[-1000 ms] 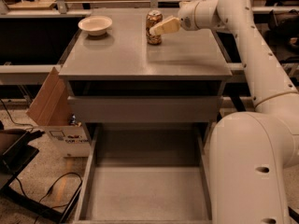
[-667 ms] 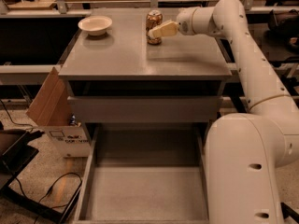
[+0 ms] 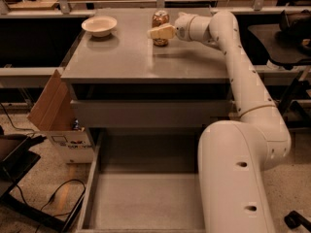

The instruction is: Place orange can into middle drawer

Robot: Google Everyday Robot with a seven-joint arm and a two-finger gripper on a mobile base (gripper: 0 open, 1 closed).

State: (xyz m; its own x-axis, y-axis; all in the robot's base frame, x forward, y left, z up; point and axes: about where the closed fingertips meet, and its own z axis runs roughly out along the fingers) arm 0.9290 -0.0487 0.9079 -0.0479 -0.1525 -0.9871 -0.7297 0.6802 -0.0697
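The orange can [image 3: 160,19] stands upright at the back of the grey cabinet top [image 3: 126,57], right of centre. My gripper [image 3: 158,32] reaches in from the right at can height and overlaps the can's lower front. The middle drawer [image 3: 146,198] is pulled out wide at the bottom of the view, with a bare grey floor and low side walls. My arm's white base covers the drawer's right part.
A shallow white bowl [image 3: 99,25] sits at the back left of the cabinet top. A closed drawer front [image 3: 146,113] lies under the top. A cardboard box [image 3: 56,115] and cables [image 3: 53,203] are on the floor at left.
My gripper has moved a little left and down, further across the can's front. The can and bowl have not moved.
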